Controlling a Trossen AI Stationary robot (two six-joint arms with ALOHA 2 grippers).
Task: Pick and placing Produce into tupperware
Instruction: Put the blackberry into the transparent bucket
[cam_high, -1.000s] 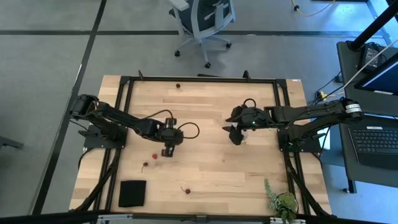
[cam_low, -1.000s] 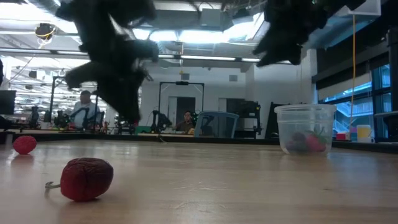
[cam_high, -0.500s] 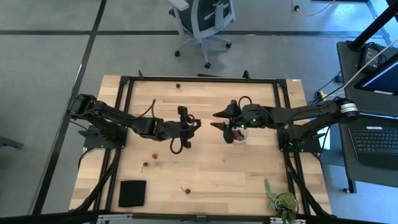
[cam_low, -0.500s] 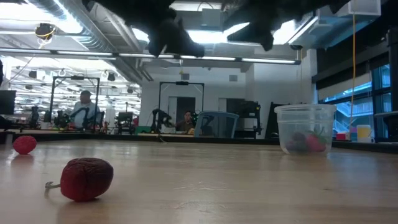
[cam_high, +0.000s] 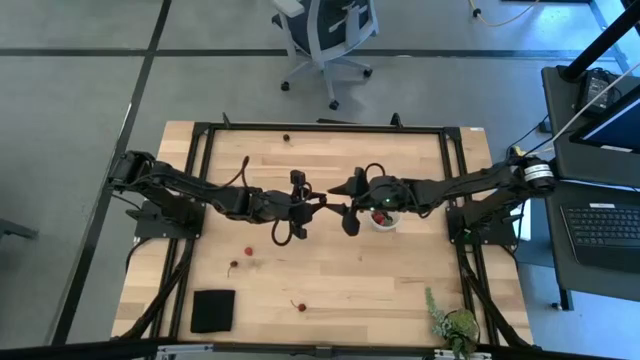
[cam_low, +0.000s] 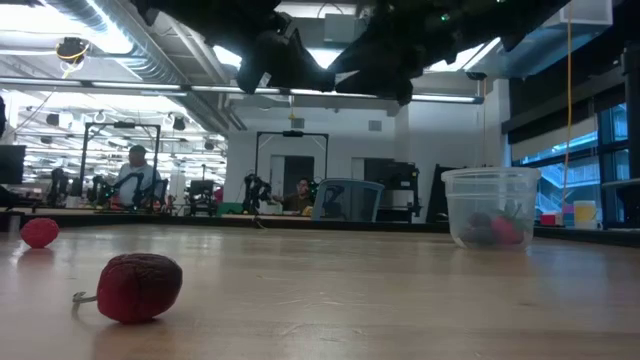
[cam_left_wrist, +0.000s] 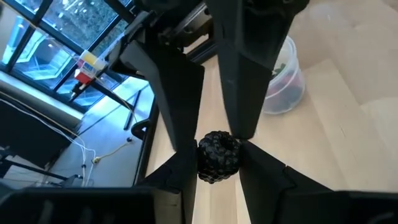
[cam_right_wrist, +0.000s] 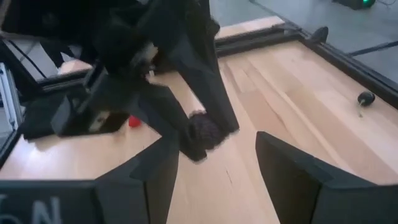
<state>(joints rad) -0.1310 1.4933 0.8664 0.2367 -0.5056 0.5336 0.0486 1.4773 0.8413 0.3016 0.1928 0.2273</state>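
My left gripper (cam_high: 322, 204) and my right gripper (cam_high: 346, 212) meet tip to tip high above the table's middle. The left one is shut on a dark bumpy fruit (cam_left_wrist: 217, 157). My right gripper (cam_right_wrist: 214, 155) is open, and its fingers (cam_left_wrist: 239, 81) reach in on either side of that fruit (cam_right_wrist: 202, 132); I cannot tell whether they touch it. The tupperware (cam_high: 383, 216) stands just right of them on its base, with red fruits inside (cam_low: 495, 228). Loose fruits lie on the wood (cam_high: 248, 252), (cam_high: 299, 305), (cam_low: 140, 287). My left gripper pinches the dark fruit (cam_left_wrist: 217, 157) between its two fingers (cam_left_wrist: 180, 177). They come level from the table's left and point toward its right. The fruit is lifted clear, high above the table.
A black square pad (cam_high: 212, 310) lies near the table's near left corner and a leafy plant (cam_high: 455, 325) at the near right. One more fruit (cam_high: 286, 138) sits by the far edge. People and desks show in the room behind.
My left gripper has risen from the table left of centre, swung toward the right and turned level. My right gripper has moved from above the tupperware toward the left until its fingers meet the left gripper's tips.
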